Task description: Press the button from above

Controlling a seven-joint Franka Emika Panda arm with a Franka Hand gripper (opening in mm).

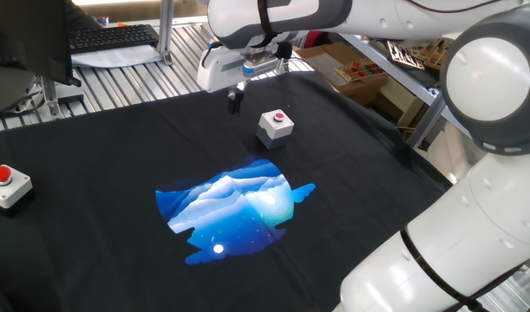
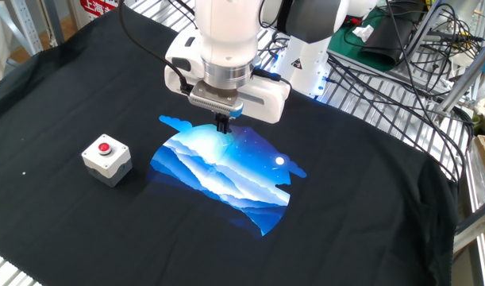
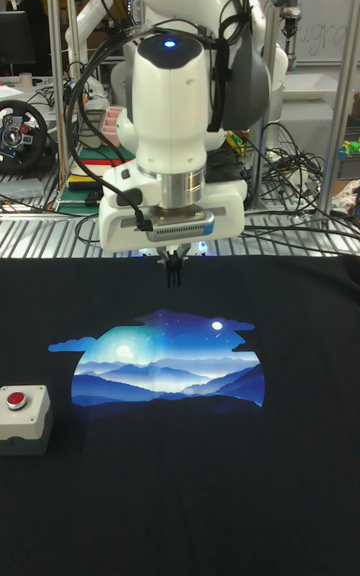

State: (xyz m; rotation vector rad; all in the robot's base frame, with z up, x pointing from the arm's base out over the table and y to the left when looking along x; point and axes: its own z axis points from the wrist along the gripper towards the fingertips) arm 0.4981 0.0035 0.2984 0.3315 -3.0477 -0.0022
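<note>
Centre your gripper, fingers pressed together, squarely above the red button on its grey box, then descend straight

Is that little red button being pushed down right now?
No. The button sits untouched on its grey box; the gripper hangs in the air off to its side.

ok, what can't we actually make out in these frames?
- Exact pincer height above the cloth: no view settles it.
- Flat white box: missing from the other fixed view.
- Tall fixed view: one box at the left edge, the one with the task button.
</note>
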